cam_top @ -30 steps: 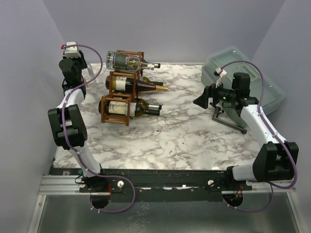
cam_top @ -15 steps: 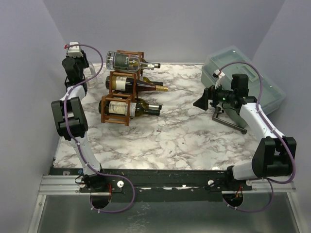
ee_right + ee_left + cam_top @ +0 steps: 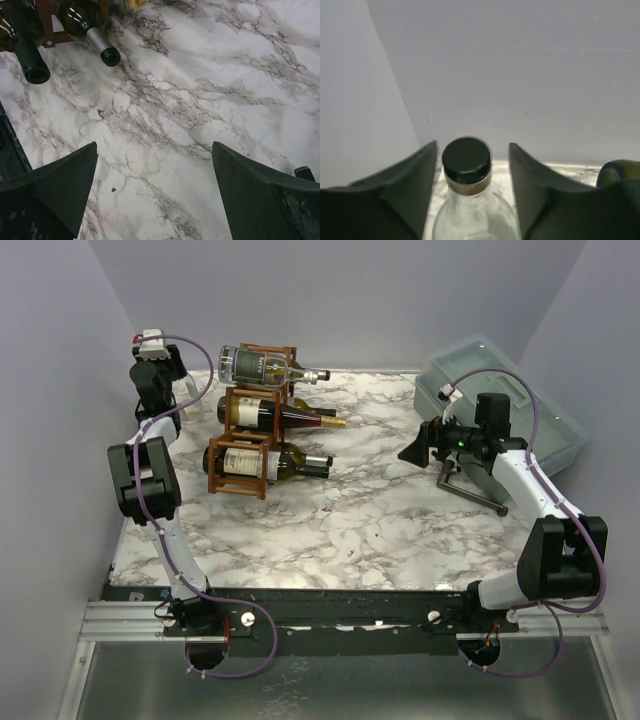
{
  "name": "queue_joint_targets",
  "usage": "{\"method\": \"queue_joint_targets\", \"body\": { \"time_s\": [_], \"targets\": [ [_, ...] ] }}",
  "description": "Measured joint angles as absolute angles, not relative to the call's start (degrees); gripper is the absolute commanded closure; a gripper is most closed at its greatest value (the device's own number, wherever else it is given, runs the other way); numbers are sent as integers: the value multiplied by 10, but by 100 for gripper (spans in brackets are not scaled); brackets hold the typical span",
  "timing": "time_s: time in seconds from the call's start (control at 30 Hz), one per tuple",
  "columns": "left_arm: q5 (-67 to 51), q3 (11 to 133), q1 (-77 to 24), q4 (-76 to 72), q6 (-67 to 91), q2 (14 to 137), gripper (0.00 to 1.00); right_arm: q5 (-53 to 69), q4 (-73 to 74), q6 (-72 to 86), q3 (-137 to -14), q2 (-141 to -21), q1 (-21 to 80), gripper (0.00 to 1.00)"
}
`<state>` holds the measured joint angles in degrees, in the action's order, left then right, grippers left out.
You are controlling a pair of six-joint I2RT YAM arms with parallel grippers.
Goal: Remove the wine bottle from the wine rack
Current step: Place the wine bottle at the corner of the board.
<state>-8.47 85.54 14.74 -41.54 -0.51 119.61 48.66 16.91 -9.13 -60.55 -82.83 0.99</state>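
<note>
Marble-patterned table (image 3: 380,530) under pale lavender walls, seen from above and behind two robot arms. At the upper left centre of the overhead view stands the reddish-brown wine rack (image 3: 213,472), its stepped cells carrying at least five bottles on their sides, necks pointing right, among them a green-labelled bottle (image 3: 255,366) on the top tier, a dark bottle with a gold cap (image 3: 285,416) in the middle, and a dark bottle with a pale label (image 3: 285,462) at the bottom. Left of the rack, the left arm reaches into the table's far corner. Its wrist camera shows a clear glass bottle (image 3: 466,200) with a black cap standing upright against the wall, off the rack, framed low in the picture by the left tool (image 3: 472,144). That tool is loosened: both fingers (image 3: 415,190) flank the bottle's neck, a narrow gap on the left side and a wider one on the right, gripping nothing. On the right of the overhead view, the right tool (image 3: 412,450) hangs above the marble in front of a grey plastic bin (image 3: 520,390), spread wide and holding nothing. Its own camera looks down on bare marble, with a black-capped and a silver-capped bottle neck poking in at the upper left of the frame.
</note>
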Motion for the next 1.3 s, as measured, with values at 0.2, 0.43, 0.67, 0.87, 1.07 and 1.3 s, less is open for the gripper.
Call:
{"method": "queue_joint_targets", "body": {
  "time_s": [0.2,0.43,0.67,0.87,1.07,1.3],
  "targets": [
    [-77,853,149,-497,-4,1179,1,489,169,-91,-606,-828,10,0],
    [-58,794,149,-518,-1,1105,1,490,169,-91,-606,-828,10,0],
    [12,632,150,-491,69,926,1,496,169,-99,-605,-813,10,0],
    [43,532,153,-392,167,764,1,508,167,-110,-591,-765,10,0],
    [17,484,154,-254,265,652,1,516,164,-115,-588,-752,10,0],
    [-73,465,164,-144,408,557,1,520,164,-118,-587,-742,10,0]
  ]
}}
